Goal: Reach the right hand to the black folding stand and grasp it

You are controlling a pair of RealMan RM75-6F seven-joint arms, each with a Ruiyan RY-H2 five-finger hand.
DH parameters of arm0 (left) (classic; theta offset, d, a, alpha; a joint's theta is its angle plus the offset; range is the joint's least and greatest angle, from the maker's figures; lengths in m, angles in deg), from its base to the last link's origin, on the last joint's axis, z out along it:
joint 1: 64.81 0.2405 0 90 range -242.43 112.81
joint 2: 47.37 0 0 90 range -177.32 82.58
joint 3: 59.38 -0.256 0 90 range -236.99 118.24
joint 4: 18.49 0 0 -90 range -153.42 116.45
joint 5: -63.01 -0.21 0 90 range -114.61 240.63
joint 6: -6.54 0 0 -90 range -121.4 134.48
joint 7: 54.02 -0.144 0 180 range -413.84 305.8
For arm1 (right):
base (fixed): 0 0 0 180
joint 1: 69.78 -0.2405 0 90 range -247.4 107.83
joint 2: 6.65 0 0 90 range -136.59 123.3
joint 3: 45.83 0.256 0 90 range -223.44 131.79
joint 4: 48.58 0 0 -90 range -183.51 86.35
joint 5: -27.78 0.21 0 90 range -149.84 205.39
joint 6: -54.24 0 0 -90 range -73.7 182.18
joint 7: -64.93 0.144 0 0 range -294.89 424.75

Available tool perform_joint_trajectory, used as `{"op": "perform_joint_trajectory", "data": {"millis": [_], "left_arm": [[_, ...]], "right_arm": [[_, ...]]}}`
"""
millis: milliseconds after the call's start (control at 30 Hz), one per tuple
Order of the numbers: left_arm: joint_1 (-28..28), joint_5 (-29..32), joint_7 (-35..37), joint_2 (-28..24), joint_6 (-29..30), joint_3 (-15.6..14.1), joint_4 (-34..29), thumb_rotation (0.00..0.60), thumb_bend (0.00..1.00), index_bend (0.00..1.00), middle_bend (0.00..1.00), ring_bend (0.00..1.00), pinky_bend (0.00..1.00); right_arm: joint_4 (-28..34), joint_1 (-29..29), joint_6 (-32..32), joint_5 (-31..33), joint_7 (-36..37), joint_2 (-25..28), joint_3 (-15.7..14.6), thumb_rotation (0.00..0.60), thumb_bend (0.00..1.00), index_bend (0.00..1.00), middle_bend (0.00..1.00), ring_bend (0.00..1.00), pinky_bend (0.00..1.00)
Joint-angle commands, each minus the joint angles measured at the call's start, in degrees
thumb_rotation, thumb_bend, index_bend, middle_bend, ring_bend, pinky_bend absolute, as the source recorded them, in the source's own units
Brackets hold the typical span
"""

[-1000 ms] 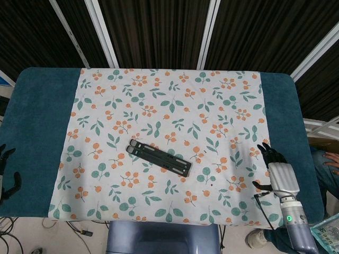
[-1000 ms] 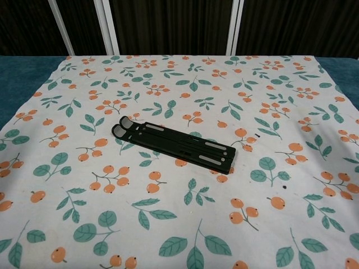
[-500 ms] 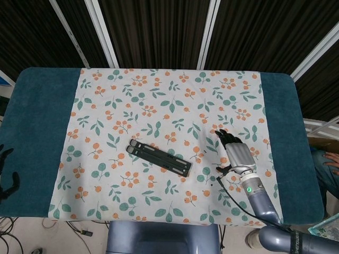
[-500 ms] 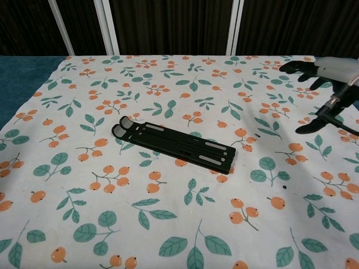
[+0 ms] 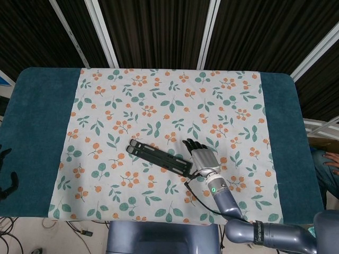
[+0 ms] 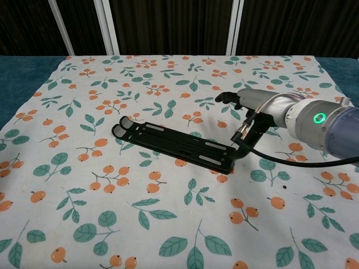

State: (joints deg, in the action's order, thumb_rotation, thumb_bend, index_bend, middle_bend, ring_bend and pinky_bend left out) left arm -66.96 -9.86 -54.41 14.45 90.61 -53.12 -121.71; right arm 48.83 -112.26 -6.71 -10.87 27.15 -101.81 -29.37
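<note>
The black folding stand (image 5: 159, 157) (image 6: 175, 144) lies flat and folded on the floral cloth, running from upper left to lower right. My right hand (image 5: 200, 156) (image 6: 244, 115) hovers at the stand's right end, fingers spread and pointing away from me, thumb hanging down beside that end. Nothing is in the hand, and I cannot tell whether the thumb touches the stand. My left hand (image 5: 6, 174) shows only as dark fingers at the left edge of the head view, apart and holding nothing.
A white cloth (image 5: 116, 106) printed with orange berries and green leaves covers the middle of the teal table (image 5: 37, 121). A black cable (image 6: 291, 159) trails from my right wrist across the cloth. Dark slatted panels stand behind the table.
My right hand has swept leftward across the cloth from the table's right side to the stand's right end. The stand and the left hand have not moved.
</note>
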Motion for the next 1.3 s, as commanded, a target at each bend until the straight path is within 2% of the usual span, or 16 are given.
{"op": "perform_joint_trajectory", "data": {"millis": [33,367,633,1067,1300], "left_arm": [[0.0,0.1,0.1,0.0,0.0,0.0,0.0,0.600,0.58,0.12,0.00,0.00,0.00],[0.0,0.4,0.1,-0.1,-0.2,0.1,-0.2,0.600,0.58,0.12,0.00,0.00,0.00],[0.0,0.7,0.3,-0.3,-0.4,0.2,-0.3,0.600,0.58,0.12,0.00,0.00,0.00],[0.0,1.2,0.4,-0.4,-0.6,0.4,-0.5,0.600,0.58,0.12,0.00,0.00,0.00],[-0.1,1.4,0.4,-0.4,-0.7,0.4,-0.5,0.600,0.58,0.12,0.00,0.00,0.00]], "right_arm": [[-1.2,-1.4,-0.6,1.5,-0.8,-1.4,0.7,0.600,0.06,0.00,0.07,0.10,0.17],[-3.5,-5.1,-1.1,5.5,-1.2,-5.8,1.9,0.600,0.03,0.00,0.08,0.10,0.17],[-8.3,-8.1,-1.8,7.3,-1.4,-10.3,3.0,0.600,0.03,0.00,0.10,0.11,0.17],[-17.0,-10.5,-3.6,7.1,-1.5,-17.9,3.1,0.600,0.04,0.08,0.20,0.20,0.17],[-20.0,-10.9,-3.8,6.9,-1.7,-20.3,3.3,0.600,0.10,0.17,0.28,0.26,0.17]]}}
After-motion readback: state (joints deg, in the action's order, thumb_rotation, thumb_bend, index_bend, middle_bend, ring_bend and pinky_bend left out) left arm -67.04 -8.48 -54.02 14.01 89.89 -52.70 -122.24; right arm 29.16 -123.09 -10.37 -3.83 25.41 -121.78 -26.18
